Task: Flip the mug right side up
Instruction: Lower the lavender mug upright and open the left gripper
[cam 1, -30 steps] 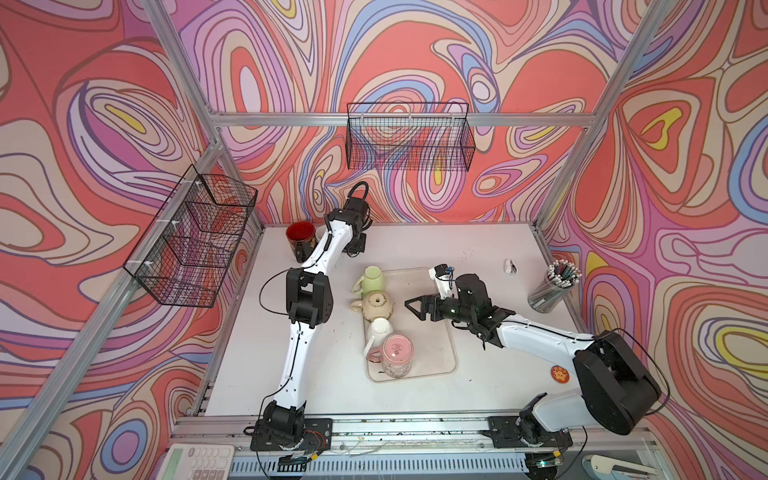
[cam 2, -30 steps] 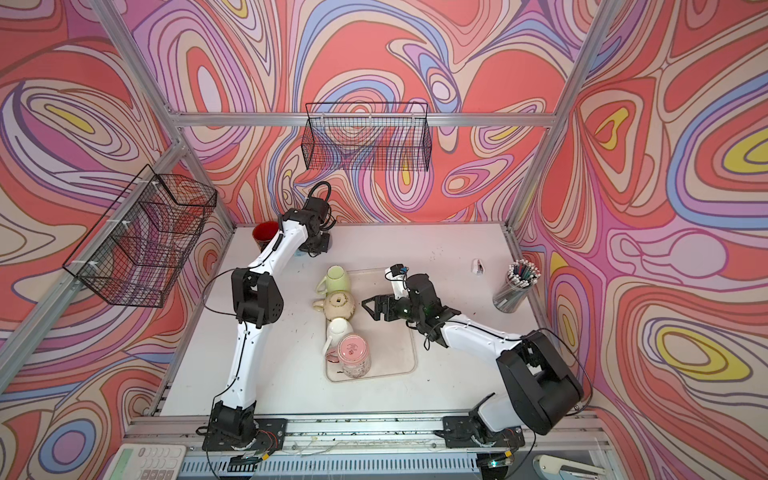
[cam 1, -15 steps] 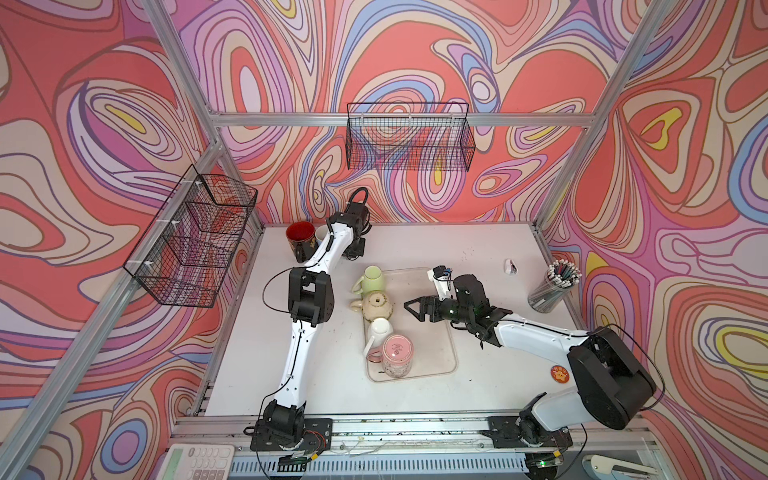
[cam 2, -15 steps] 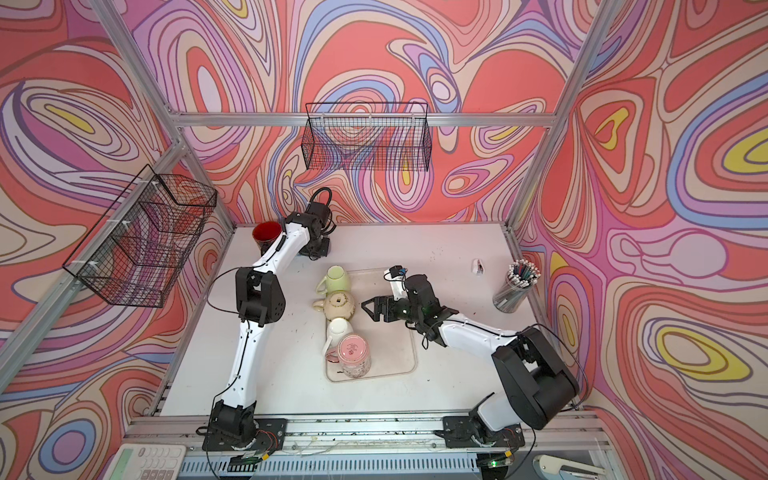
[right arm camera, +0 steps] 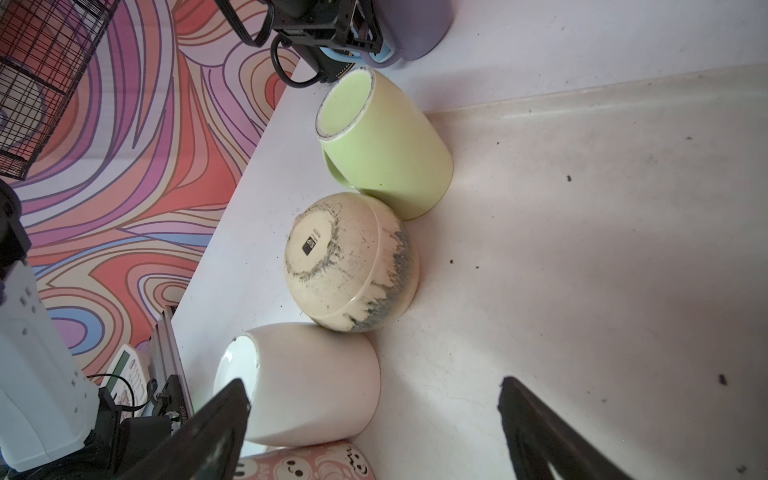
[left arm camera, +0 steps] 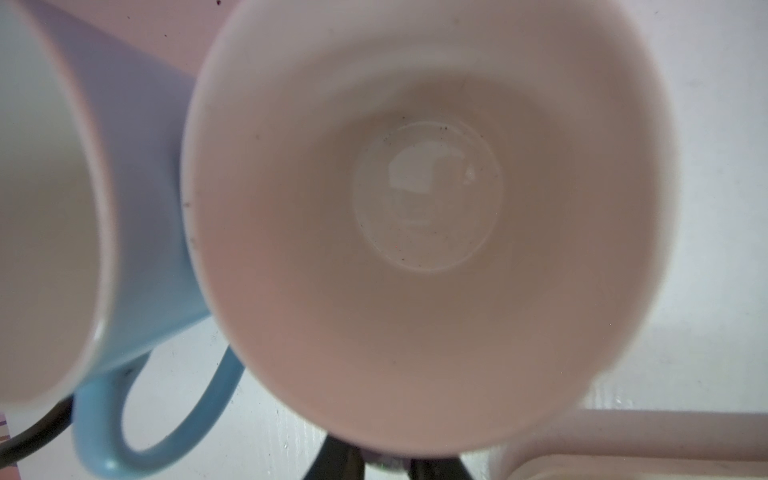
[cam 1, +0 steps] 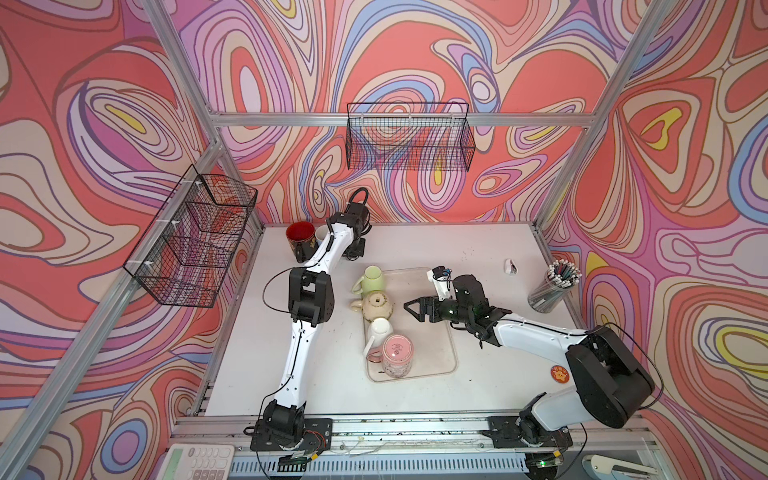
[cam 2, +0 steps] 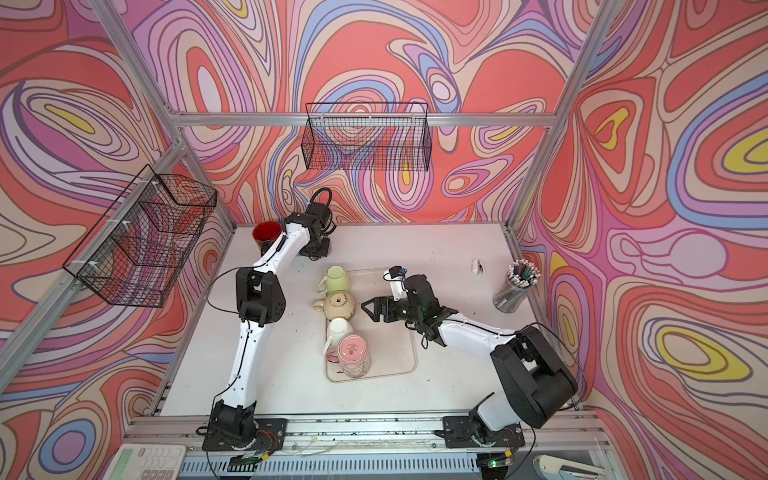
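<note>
White laminate, the table (cam 1: 478, 257) carries everything. Under the right pincer (cam 1: 411, 307) lies a clear plastic tray (cam 1: 432, 345). Just ahead of that pincer's tips runs a row of four mugs, each base-up and each touching the next. The green mug (cam 1: 371, 279) is off to one side, the cream mug (cam 1: 377, 306) dead ahead, the white mug (cam 1: 380, 330) beside it, and the pink mug (cam 1: 397, 353) at the other end. The right pincer hangs low over the tray with its jaws spread wide and nothing in them.

Well away from it, at the back of the table, the left pincer (left arm camera: 384, 457) sits over a pale mug (left arm camera: 428, 199) that stands mouth-up, with a blue mug (left arm camera: 137, 208) hard against it. Whether those jaws grip the rim or are clear of it, I cannot tell.

By my reckoning the job now is to take one inverted mug, the cream or the white; I cannot tell which. The row is packed tight, so the fingers want to slide in square across the body without clipping a neighbour. The handles all point away from the right pincer, which leaves the near walls free. Glazed ceramic is slick, so squeeze firmly, lift well clear before rolling it over, and set the base down flat on bare table.
</note>
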You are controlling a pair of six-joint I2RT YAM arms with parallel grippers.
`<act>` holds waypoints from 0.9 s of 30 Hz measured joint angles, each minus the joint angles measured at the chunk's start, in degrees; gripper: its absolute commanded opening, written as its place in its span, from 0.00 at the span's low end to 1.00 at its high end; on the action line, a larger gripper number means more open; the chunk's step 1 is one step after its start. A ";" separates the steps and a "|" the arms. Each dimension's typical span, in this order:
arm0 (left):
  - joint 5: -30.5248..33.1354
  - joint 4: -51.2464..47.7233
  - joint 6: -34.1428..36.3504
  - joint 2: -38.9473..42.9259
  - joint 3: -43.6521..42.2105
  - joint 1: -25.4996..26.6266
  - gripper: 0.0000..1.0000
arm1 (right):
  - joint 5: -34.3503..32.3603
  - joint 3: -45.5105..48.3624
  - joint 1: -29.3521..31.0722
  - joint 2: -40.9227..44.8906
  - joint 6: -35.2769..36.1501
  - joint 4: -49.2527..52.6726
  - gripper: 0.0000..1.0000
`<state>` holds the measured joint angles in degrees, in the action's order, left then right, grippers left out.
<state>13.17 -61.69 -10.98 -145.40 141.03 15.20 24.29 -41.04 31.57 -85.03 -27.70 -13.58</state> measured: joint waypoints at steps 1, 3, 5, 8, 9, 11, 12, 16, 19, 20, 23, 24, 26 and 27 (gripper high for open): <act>0.09 -0.02 -0.04 0.00 0.20 0.00 0.33 | 0.00 0.00 0.00 0.00 0.00 0.00 0.97; 0.33 0.11 -0.15 0.00 0.66 -0.13 0.36 | -0.02 0.00 0.00 0.00 0.00 0.17 0.97; 0.33 0.13 -0.17 0.11 0.70 -0.22 0.38 | -0.02 0.00 0.00 0.00 0.02 0.39 0.97; 0.31 0.11 -0.17 0.22 0.70 -0.22 0.41 | -0.04 -0.04 0.00 0.00 0.02 0.61 0.97; 0.22 0.07 -0.17 0.35 0.70 -0.24 0.41 | -0.04 -0.11 0.00 0.02 0.02 0.85 0.97; -0.07 -0.02 -0.17 0.90 0.68 -0.24 0.42 | -0.04 -0.22 0.00 0.07 0.07 1.27 0.97; -0.15 -0.04 -0.20 1.36 0.63 -0.24 0.43 | -0.07 -0.22 0.00 0.13 0.13 1.40 0.97; -1.01 0.15 -0.17 5.99 -2.73 -0.24 0.45 | -0.15 -0.26 0.00 0.81 0.52 2.34 0.97; -1.73 0.72 -0.15 11.91 -7.67 -0.13 0.45 | -0.26 -0.35 0.00 2.01 0.87 3.48 0.97; -1.95 1.18 -0.15 14.19 -9.68 0.00 0.46 | -0.33 -0.44 0.00 2.49 0.98 4.07 0.97; -2.43 2.99 -0.20 20.68 -16.06 0.42 0.46 | -0.35 -1.03 0.00 3.72 1.18 5.38 0.97; -2.62 3.58 -0.17 22.64 -18.27 0.63 0.45 | -0.37 -1.25 0.00 4.07 1.22 5.73 0.97; -2.91 5.14 -0.37 26.77 -23.52 1.31 0.44 | -0.48 -1.81 0.00 5.01 1.31 6.91 0.97; -3.02 5.77 -0.44 28.09 -25.49 1.51 0.44 | -0.52 -2.08 0.00 5.51 1.36 7.61 0.97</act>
<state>10.15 -55.92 -11.42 -117.32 115.55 16.71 23.77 -43.11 31.57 -79.53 -26.35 -5.98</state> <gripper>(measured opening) 0.451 0.974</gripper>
